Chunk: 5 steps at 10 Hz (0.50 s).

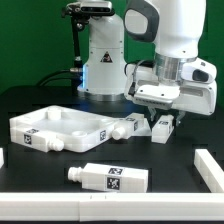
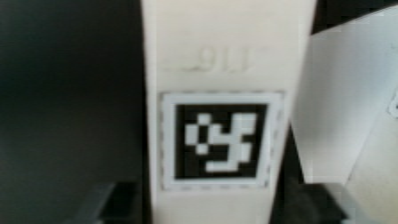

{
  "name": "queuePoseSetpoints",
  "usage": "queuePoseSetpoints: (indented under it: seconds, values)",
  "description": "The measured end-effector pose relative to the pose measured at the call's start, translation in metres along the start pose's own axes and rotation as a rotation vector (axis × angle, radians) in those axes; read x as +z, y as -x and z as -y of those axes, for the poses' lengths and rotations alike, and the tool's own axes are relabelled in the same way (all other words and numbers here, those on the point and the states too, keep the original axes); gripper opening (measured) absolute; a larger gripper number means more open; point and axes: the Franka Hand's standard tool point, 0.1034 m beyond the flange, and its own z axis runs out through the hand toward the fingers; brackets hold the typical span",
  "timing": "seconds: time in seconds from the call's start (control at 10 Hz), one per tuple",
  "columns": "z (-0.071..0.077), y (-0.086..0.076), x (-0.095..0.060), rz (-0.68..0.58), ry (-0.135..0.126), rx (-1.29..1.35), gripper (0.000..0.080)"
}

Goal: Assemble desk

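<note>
Loose leg (image 1: 108, 178): laid flat by the near edge of the tabletop (image 1: 30, 165), unfitted.
Desk panel (image 1: 55, 128): set mid-tabletop; no leg is seen standing in it.
Upright leg (image 2: 222, 90): standing between the opening jaws beside the panel.
Assembly is judged barely begun.

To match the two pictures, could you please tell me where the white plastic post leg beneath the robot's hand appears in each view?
Exterior view: the white plastic post leg sits beneath the hand, to the exterior view's right of the white rimmed rectangular desk panel.
Wrist view: the leg fills the middle, running between the hand's dark fingers.
Shared landmark: the black-and-white square tag on that leg.
</note>
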Motion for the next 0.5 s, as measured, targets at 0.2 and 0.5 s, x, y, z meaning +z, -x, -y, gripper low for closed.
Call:
queuePoseSetpoints:
  seconds: [0.2, 0.5]
  values:
    - [0.003, 0.002, -0.001, -0.003, -0.012, 0.008, 0.0515]
    - [0.014, 0.058, -0.048, 0.067, -0.086, 0.064, 0.0641]
